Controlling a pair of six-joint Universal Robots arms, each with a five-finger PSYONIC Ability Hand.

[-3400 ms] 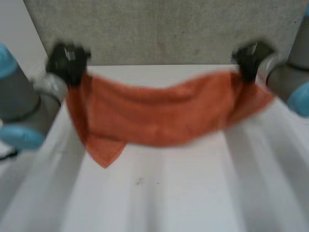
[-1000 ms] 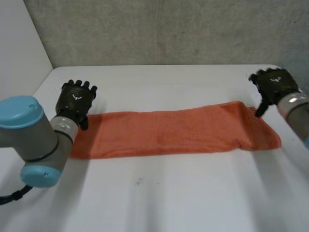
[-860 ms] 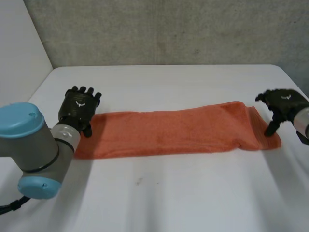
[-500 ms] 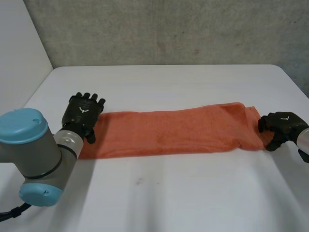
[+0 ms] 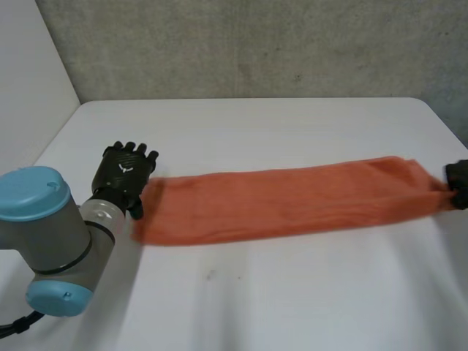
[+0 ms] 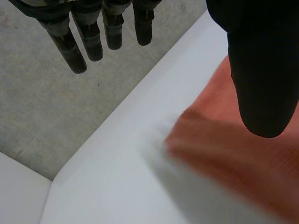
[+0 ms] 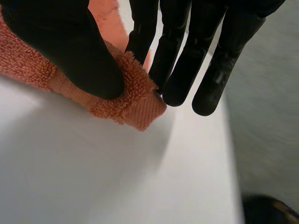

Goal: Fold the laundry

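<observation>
Folded orange towel [image 5: 292, 203] is lying stretched along the counter [image 5: 278, 307], right hand [image 7: 70, 51] pinching its end, left hand [image 5: 124, 172] hovering open-fingered beside the other end, so next is probably bringing the ends together.

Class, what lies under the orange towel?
The white table shows around the orange towel. The right hand pinches one end. Anything beneath the cloth is covered.

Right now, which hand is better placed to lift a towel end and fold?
Likely right: the right hand pinches the towel at its end between thumb and fingers; the left hand is open at the other end.
</observation>
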